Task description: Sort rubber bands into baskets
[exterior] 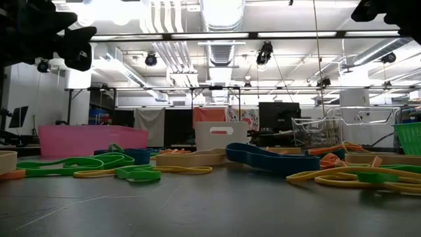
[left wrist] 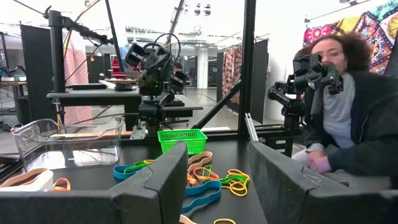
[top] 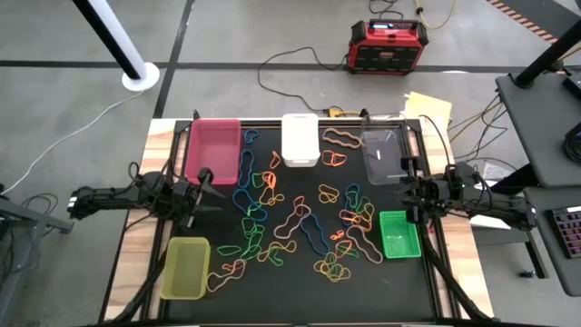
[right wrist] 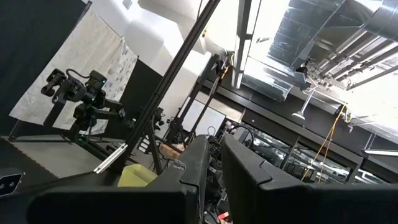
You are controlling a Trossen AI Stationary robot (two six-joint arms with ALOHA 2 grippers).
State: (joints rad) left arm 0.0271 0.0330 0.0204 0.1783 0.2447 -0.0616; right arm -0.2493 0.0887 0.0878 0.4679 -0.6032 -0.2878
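Note:
Many coloured rubber bands (top: 300, 218) lie loose on the black mat; they also show in the low view (exterior: 263, 159) and the left wrist view (left wrist: 199, 177). Around them stand the pink basket (top: 214, 148), white basket (top: 300, 139), clear basket (top: 384, 154), bright green basket (top: 399, 233) and yellow-green basket (top: 186, 266). My left gripper (top: 211, 189) hovers open and empty at the mat's left side, below the pink basket; its fingers (left wrist: 217, 171) point level across the table. My right gripper (top: 406, 191) hovers between the clear and green baskets, its fingers (right wrist: 216, 163) close together, empty and tipped upward.
A red-and-black power box (top: 386, 45) with cables sits on the floor beyond the table's far edge. A person (left wrist: 354, 112) sits past the table's near edge. A desk with a keyboard (top: 567, 232) stands at the right. Bare mat lies along the table's near edge (top: 300, 300).

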